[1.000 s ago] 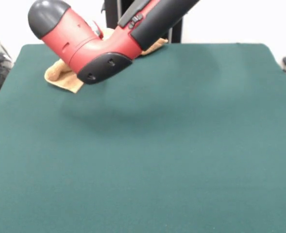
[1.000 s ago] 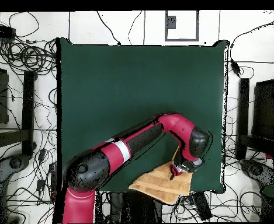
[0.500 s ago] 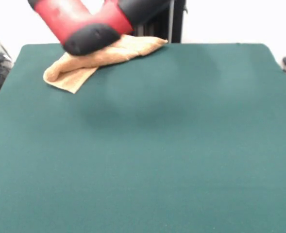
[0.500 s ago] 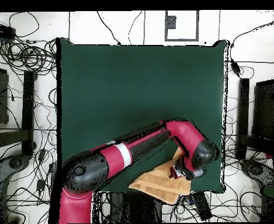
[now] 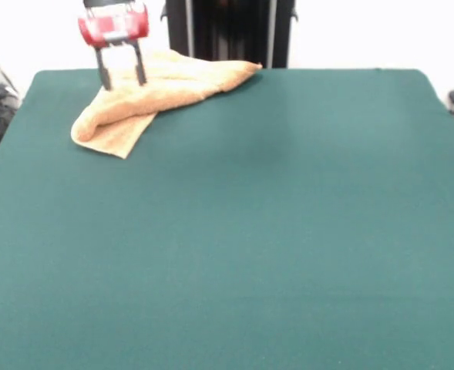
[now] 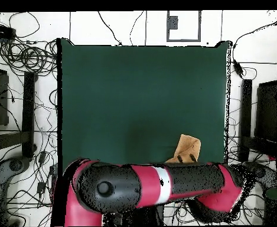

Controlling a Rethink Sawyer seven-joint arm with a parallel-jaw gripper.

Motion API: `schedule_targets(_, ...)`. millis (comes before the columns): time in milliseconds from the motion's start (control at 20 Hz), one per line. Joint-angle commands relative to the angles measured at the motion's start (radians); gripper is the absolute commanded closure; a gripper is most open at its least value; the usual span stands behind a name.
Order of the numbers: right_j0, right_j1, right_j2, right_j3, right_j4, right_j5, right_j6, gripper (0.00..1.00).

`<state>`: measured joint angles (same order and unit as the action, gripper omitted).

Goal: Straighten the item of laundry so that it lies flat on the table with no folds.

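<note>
Orange-tan terry towel (image 5: 146, 96) sits bunched and folded at the far-left corner of the dark green felt table (image 5: 273, 231). Red-and-black gripper (image 5: 120, 77) hangs just over it, prongs spread, holding nothing. Pinch both layers and the fold probably just drags along.

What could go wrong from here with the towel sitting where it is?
1. The towel is folded over and lies at the table edge nearest the robot; a pull that way may drag it off.
2. The open end effector hovers over the folded bulk, not a corner, so closing could pinch several layers and keep the fold.
3. In the overhead view the arm hides most of the towel, so its corners are hard to judge.
</note>
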<state>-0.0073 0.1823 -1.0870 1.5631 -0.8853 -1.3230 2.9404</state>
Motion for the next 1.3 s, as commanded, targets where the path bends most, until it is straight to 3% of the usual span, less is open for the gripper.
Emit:
schedule_targets(50,-0.053,-0.11,0.113,0.356,0.403,-0.304,-0.757,0.0)
schedule_targets(350,0.004,-0.082,0.12,0.355,0.456,-0.273,-0.739,0.0)
schedule_targets(500,0.029,-0.081,0.128,0.307,0.459,-0.207,-0.717,0.0)
schedule_targets(750,0.066,0.017,0.163,0.076,0.191,-0.14,-0.598,0.0)
schedule_targets(900,0.085,0.036,0.188,0.016,0.105,-0.113,-0.538,0.0)
schedule_targets(1300,0.185,0.073,0.255,-0.123,-0.212,0.021,-0.208,0.0)
